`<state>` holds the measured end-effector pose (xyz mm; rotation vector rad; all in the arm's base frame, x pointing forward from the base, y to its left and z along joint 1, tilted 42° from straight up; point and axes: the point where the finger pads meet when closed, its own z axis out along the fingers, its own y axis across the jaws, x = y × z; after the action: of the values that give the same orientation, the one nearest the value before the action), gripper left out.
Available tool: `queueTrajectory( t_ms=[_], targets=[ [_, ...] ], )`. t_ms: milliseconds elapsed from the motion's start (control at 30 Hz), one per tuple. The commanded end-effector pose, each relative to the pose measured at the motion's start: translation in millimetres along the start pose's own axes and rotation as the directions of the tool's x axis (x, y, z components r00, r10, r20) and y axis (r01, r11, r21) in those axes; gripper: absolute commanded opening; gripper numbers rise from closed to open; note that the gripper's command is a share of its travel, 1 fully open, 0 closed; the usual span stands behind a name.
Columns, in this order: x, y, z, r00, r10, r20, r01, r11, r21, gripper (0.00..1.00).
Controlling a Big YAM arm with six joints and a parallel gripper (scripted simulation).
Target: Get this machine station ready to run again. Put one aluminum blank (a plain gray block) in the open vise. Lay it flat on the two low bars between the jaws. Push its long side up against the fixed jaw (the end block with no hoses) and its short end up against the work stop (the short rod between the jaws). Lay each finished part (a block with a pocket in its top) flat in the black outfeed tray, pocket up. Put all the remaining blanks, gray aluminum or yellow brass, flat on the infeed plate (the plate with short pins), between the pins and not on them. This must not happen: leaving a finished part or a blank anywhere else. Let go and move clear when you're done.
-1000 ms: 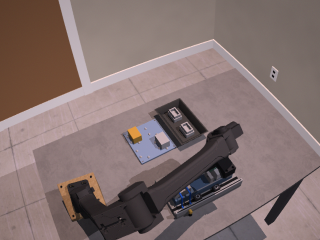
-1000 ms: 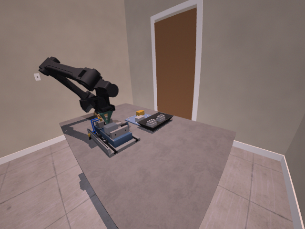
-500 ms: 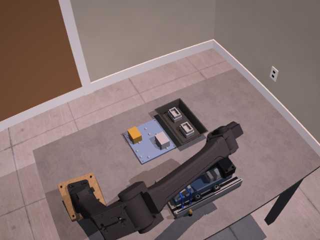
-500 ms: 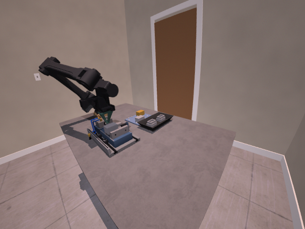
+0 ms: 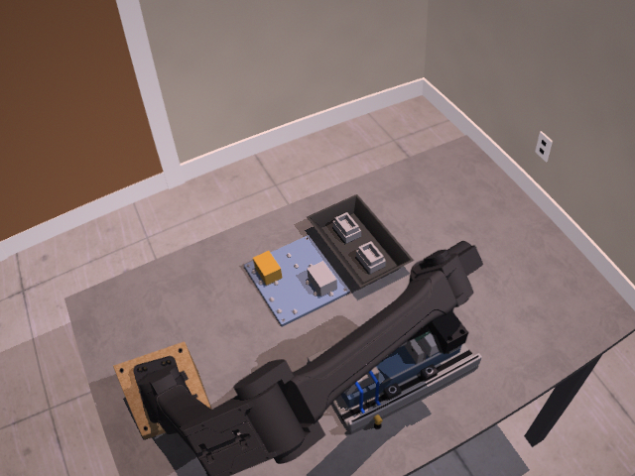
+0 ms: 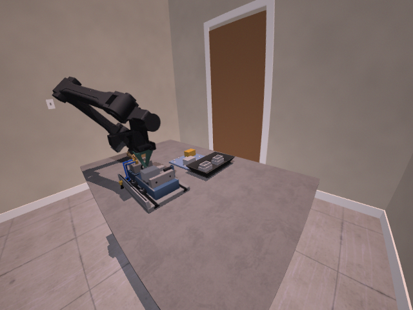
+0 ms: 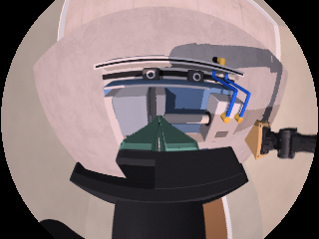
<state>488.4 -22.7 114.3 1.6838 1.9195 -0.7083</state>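
The blue vise point(image 5: 405, 366) point(image 6: 163, 190) point(image 7: 182, 99) stands near the table's front edge, with blue hoses point(image 5: 361, 397) point(image 7: 233, 94) at one end. My gripper point(image 6: 144, 165) point(image 7: 159, 119) is shut with nothing in it. Its green fingertips point down between the jaws. The arm hides it in the top view. Gray blocks point(image 6: 150, 173) show on the vise, but I cannot tell jaw from blank. A yellow brass blank point(image 5: 267, 266) point(image 6: 190, 152) and a gray blank point(image 5: 321, 278) point(image 6: 188, 160) lie on the infeed plate point(image 5: 287, 304). Two pocketed parts point(image 5: 346, 226) point(image 5: 370, 256) point(image 6: 204, 165) point(image 6: 217, 159) lie pocket up in the black tray point(image 5: 392, 233) point(image 6: 228, 156).
The arm's base sits on a wooden mount point(image 5: 125, 381) at the table's front left corner. The arm point(image 5: 369, 332) stretches over the vise. A small yellow knob point(image 5: 377, 419) sticks out from the vise rail near the table edge.
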Motion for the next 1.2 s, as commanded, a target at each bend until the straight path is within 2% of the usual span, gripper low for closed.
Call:
queueTrajectory(
  t_ms=[0,267,1167],
  targets=[
    [-21.1,20.0,-16.4,0.999,0.049,-0.005,-0.049,0.997,-0.055,0.00],
    [-21.0,20.2,-12.8,0.999,0.044,-0.004,-0.044,0.998,-0.045,0.00],
    [-15.1,21.0,-15.8,0.999,0.031,-0.003,-0.032,0.998,-0.049,0.00]
  ],
)
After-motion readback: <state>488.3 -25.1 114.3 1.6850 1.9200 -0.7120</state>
